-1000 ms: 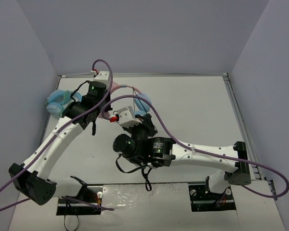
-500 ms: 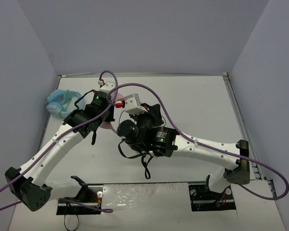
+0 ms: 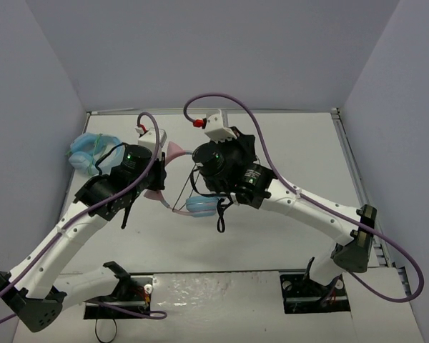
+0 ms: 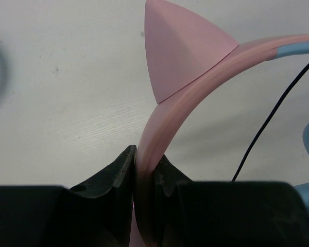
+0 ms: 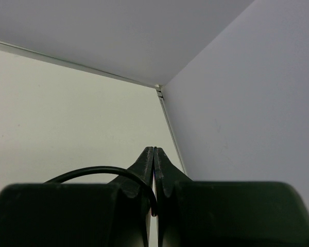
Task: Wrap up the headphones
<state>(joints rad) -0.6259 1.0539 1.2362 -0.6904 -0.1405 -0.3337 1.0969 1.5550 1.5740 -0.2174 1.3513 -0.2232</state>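
The headphones' pink headband [image 4: 167,110], with its cat ear [image 4: 183,49], runs between the jaws of my left gripper [image 4: 144,157], which is shut on it. In the top view the cat ear [image 3: 176,151] shows beside the left wrist, and one light blue ear cup [image 3: 204,206] lies nearer the arm bases. The thin black cable [image 4: 270,118] runs past the headband. My right gripper [image 5: 153,150] is raised and points at the far right corner, its jaws shut on the cable [image 5: 100,171], which curls in from the left. The cable [image 3: 194,182] rises from the ear cup to the right wrist.
A light blue looped item [image 3: 87,151] with a green tie around it lies at the far left by the wall. The table's back edge [image 3: 272,111] and right edge [image 3: 352,168] meet grey walls. Purple arm cables [image 3: 307,204] loop over both arms.
My right arm has risen and swung toward the back with the cable in its jaws. The headphones have turned in my left gripper, so one ear cup now lies nearer the bases.
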